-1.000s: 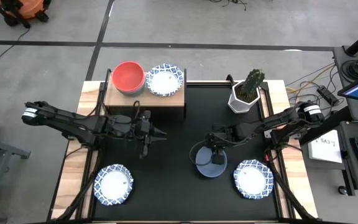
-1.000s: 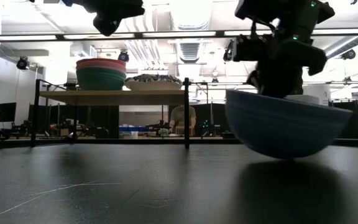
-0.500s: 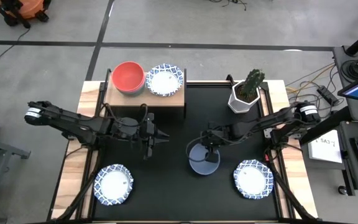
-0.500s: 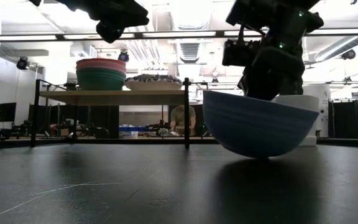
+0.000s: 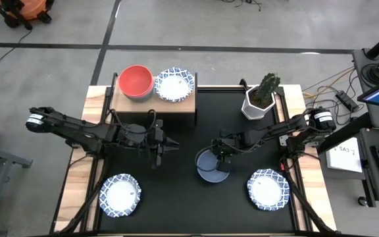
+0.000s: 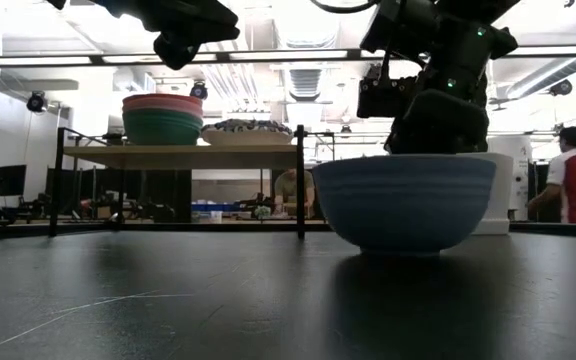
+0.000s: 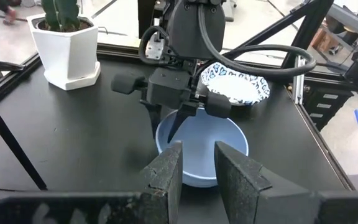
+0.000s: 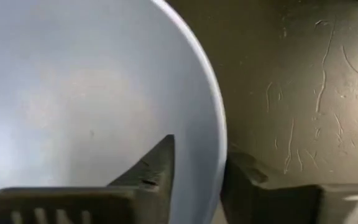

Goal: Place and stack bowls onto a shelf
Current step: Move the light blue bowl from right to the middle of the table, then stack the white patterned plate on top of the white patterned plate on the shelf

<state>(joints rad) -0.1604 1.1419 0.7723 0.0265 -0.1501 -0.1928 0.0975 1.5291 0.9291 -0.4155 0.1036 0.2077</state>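
Note:
The blue bowl (image 5: 210, 166) (image 6: 403, 200) stands level on its base at the table's middle. My right gripper (image 5: 221, 153) (image 8: 194, 180) is shut on its rim, reaching in from the right. My left gripper (image 5: 168, 145) (image 7: 197, 171) hovers open, high above the table left of the bowl, touching nothing. The shelf (image 5: 153, 104) (image 6: 183, 155) stands at the far left. It carries a stack with a red bowl (image 5: 136, 81) on top and green below (image 6: 162, 128), and beside it a white patterned bowl (image 5: 175, 84). Two more patterned bowls (image 5: 120, 195) (image 5: 268, 189) sit near the front edge. My right gripper holds the blue bowl by its rim (image 8: 221, 149) on the side nearest the table's right edge. One finger (image 8: 154, 165) is inside the bowl and one (image 8: 253, 183) outside. The fingers come from above, pointing down. The bowl rests upright on the table.
A white hexagonal cactus pot (image 5: 262, 99) stands at the far right of the table. The shelf has bare top to the left of its bowls (image 5: 188, 105). A person (image 6: 568, 188) shows in the room beyond the table.
My right gripper has moved toward the table's left, dragging the blue bowl along by its rim. The bowl was tipped with one side raised and now stands level on its base. My left gripper has shifted slightly toward the bowl.

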